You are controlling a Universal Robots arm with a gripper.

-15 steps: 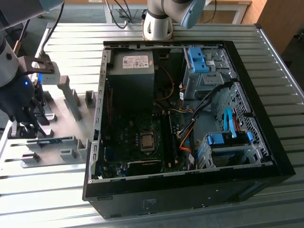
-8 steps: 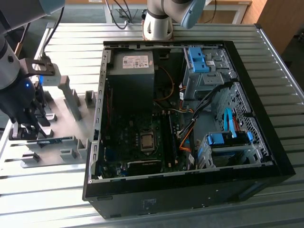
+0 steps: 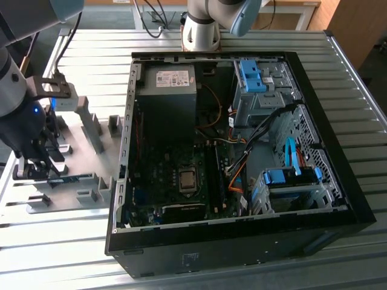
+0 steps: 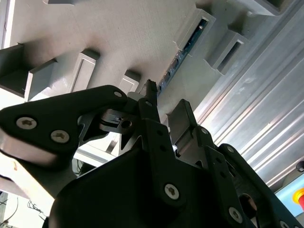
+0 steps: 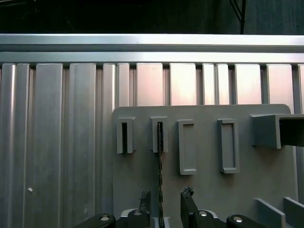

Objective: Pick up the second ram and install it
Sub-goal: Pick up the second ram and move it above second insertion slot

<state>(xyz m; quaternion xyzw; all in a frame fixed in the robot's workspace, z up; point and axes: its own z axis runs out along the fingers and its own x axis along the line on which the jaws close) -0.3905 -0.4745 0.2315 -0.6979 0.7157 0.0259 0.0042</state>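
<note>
The second ram stands on edge in a slotted grey holder block on the grey holder plate, at the exterior view's left. It is a narrow blue-green stick with small dark chips. My gripper is open and low over the plate, one finger on each side of the stick's near end. The fingertips stand apart from the board. In the exterior view the gripper sits beside the ram, well away from the open computer case.
The case lies open on the ribbed metal table, with the motherboard, a power supply, blue drive latches and orange and black cables. Several grey holder blocks rise from the plate. A second arm's base stands behind the case.
</note>
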